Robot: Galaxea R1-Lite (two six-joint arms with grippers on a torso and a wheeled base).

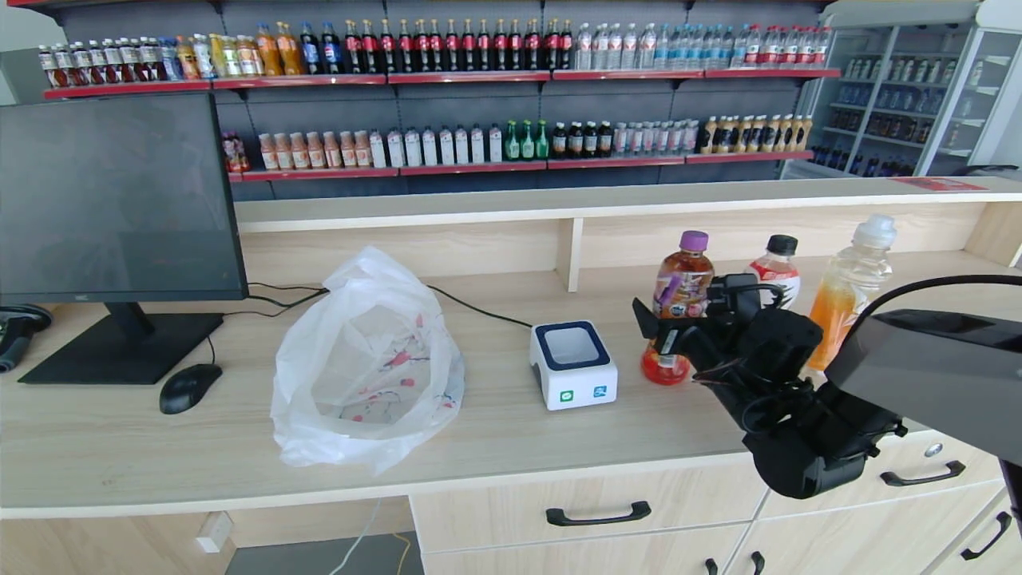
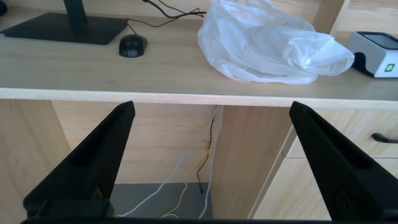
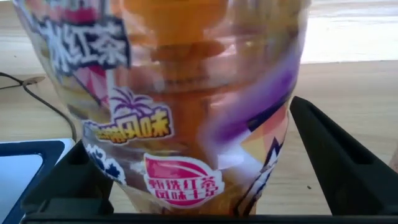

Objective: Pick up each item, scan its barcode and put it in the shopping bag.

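Three bottles stand in a row toward the right end of the counter (image 1: 519, 431), close to its back edge. The purple-capped bottle (image 1: 683, 279) of reddish tea is the leftmost. Next comes a smaller black-capped bottle (image 1: 776, 267), then a taller white-capped bottle (image 1: 850, 287) of orange drink. The right hand (image 1: 691, 307) is at the purple-capped bottle. Its fingers are spread wide with one on either side of the bottle, which stands upright with its base on the counter. From the right wrist the label sits between the two dark fingers (image 3: 329, 155).

Just left of that bottle, near the middle of the counter, sits the white barcode scanner (image 1: 572, 363), window up. Left again lies the shopping bag (image 1: 367, 367), a crumpled translucent plastic one with a red print. A monitor (image 1: 112, 200) and a black mouse (image 1: 189, 387) occupy the left end.

The left hand (image 2: 211, 109) hangs below the counter's front edge, fingers spread and holding nothing.
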